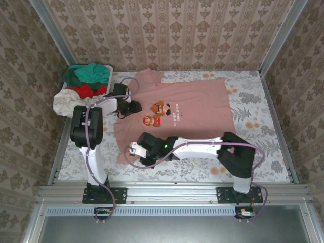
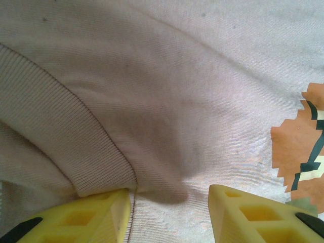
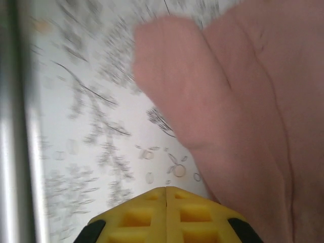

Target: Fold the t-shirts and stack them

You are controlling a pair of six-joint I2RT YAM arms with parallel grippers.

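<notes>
A dusty-pink t-shirt with a pixel-art print lies spread flat across the middle of the table. My left gripper hovers at its neck. In the left wrist view that gripper is open, its yellow fingers straddling the pink cloth beside the ribbed collar. My right gripper is at the shirt's near left corner. Seen from the right wrist, it is shut with no cloth showing between the tips, and the pink shirt runs along its right side.
A white basket at the back left holds a teal tee, a red tee and a cream tee. The floral tablecloth shows to the right. A metal rail borders the left edge. Patterned walls enclose the table.
</notes>
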